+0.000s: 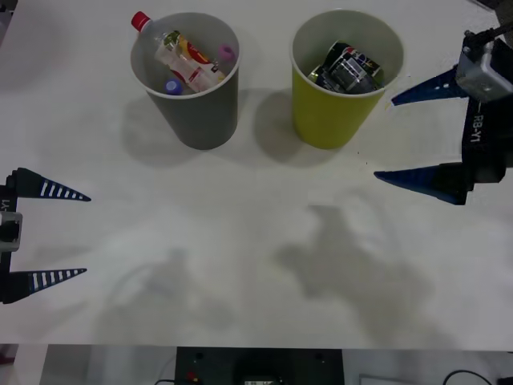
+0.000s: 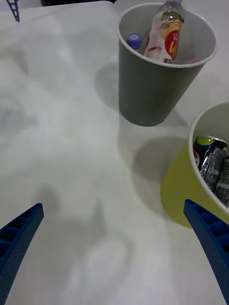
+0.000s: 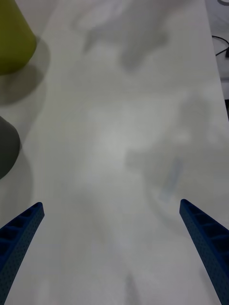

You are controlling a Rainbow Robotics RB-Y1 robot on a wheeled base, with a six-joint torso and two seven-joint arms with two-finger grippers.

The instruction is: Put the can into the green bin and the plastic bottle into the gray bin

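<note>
Bottle [image 1: 188,62]: leans inside the gray bin [image 1: 200,120], far left.
Can [image 1: 350,68]: inside the green bin [image 1: 321,120], sorting looks finished.
Right gripper [image 1: 413,136]: empty, spread wide beside the green bin.
Left gripper [image 1: 68,234]: spread wide, empty, near left.

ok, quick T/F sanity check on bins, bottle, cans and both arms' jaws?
1. The plastic bottle sits in the gray bin. True.
2. The green bin is empty. False: it holds dark cans.
3. The right gripper holds a can. False: jaws open, empty, beside the green bin.
4. The left gripper is open, at the table's left edge. True.
5. The gray bin lies tipped over. False: upright.
</note>
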